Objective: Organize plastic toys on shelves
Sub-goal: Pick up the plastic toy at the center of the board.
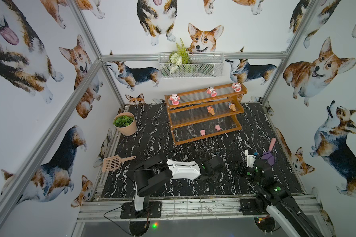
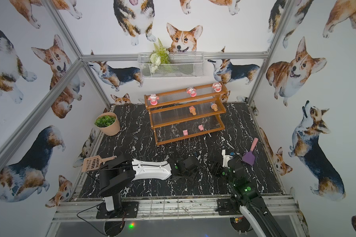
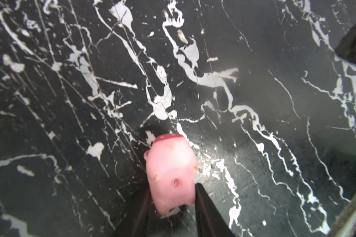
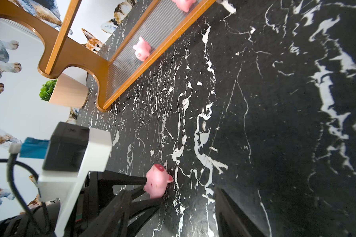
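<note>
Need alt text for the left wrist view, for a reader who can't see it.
A pink pig toy lies on a black marble tabletop veined with white, caught between the two black fingers of the left hand, which press against its sides. Nothing else is sharp enough to name.

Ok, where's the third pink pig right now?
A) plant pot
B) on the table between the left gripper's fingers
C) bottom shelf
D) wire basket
B: the pink pig lies on the marble table with the left gripper closed on it; the shelves' bottom tier holds only two pigs.
</note>
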Available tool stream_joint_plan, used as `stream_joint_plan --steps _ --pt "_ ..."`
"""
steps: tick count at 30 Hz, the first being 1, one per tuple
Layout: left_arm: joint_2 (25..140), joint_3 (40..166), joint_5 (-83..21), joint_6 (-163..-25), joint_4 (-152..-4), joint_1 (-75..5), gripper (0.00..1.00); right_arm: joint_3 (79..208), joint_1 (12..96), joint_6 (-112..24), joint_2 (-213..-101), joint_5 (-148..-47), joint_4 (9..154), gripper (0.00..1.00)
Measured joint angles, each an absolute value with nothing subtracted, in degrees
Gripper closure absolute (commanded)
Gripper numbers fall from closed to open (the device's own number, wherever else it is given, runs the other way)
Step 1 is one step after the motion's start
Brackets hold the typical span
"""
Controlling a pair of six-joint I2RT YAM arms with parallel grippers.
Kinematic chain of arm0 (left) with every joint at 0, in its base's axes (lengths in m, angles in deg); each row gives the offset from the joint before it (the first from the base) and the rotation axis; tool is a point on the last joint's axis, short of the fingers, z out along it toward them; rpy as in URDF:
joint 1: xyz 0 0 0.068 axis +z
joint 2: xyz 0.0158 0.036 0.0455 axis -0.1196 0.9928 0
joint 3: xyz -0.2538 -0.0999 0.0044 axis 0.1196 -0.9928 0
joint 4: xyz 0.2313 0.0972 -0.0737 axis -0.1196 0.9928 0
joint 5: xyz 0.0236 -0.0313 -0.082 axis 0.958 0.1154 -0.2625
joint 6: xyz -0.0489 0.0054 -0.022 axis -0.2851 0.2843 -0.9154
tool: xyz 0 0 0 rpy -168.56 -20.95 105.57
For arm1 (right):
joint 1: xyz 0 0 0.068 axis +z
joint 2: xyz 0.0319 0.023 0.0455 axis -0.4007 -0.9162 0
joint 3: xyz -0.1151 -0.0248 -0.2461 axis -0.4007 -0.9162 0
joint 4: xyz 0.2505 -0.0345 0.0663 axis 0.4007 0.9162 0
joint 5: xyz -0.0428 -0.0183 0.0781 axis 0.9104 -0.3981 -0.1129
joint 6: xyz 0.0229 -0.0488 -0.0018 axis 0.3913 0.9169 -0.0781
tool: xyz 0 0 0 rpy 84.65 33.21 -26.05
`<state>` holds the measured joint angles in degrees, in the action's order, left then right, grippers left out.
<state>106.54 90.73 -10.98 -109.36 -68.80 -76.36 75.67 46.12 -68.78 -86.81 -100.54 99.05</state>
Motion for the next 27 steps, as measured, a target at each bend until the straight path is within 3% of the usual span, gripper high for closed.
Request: stream_joint_plan --steps 7,13,20,27 --pt "103.59 86.64 -10.96 -108.36 -71.58 -75.77 0.72 74.78 46.12 -68.97 -86.81 -101.98 97.7 0.31" --pt "91.21 72.37 -13.25 -104.51 -82.29 -74.68 0.73 73.42 46.01 -70.72 -87.4 -106.05 92.19 0.31" --pt "75.94 56.19 -22.67 -96.14 -96.08 -72.65 0.73 70.91 45.71 -78.88 -95.01 -117.66 70.77 0.31" --pt "69.95 48.5 -36.53 -101.71 -111.77 -62.81 0.73 72.0 46.49 -84.1 -109.76 -128.87 47.16 0.31"
